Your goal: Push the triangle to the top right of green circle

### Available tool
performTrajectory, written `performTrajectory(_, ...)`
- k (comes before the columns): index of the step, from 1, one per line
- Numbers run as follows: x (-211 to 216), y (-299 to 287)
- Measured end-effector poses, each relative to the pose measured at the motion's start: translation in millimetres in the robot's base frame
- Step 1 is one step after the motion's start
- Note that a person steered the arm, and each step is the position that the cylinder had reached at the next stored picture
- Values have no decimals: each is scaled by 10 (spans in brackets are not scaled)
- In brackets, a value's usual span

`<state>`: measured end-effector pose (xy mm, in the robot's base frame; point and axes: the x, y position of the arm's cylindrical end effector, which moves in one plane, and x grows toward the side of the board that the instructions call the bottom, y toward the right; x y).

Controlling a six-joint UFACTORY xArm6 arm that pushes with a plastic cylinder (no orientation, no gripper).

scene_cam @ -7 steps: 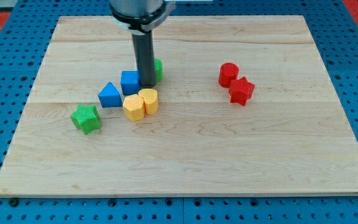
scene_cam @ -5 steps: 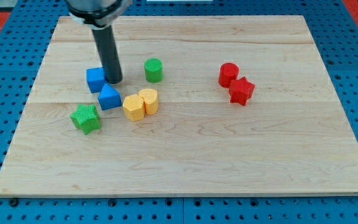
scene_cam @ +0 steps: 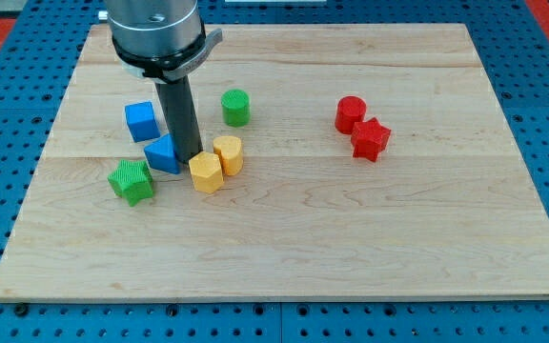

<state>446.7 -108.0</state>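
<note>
The blue triangle [scene_cam: 162, 153] lies left of the board's middle. The green circle [scene_cam: 235, 107] stands up and to the right of it. My tip [scene_cam: 190, 156] is down at the triangle's right edge, between it and the yellow hexagon [scene_cam: 206, 172], touching or nearly touching both. The rod hides part of the triangle's right side.
A blue cube [scene_cam: 141, 121] sits up-left of the triangle. A green star [scene_cam: 131, 180] lies down-left of it. A yellow heart [scene_cam: 228, 153] stands beside the hexagon. A red cylinder [scene_cam: 350, 113] and red star [scene_cam: 371, 139] are at the right of the wooden board [scene_cam: 284, 238].
My tip pushed the blue cube left, away from the green circle, then came down and right to the triangle's right edge. The yellow hexagon has shifted slightly.
</note>
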Motion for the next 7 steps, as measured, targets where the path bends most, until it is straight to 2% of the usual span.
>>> performTrajectory(2, -121, -349)
performTrajectory(3, 1, -285)
performTrajectory(4, 395, -242)
performTrajectory(6, -59, -654)
performTrajectory(7, -309, -654)
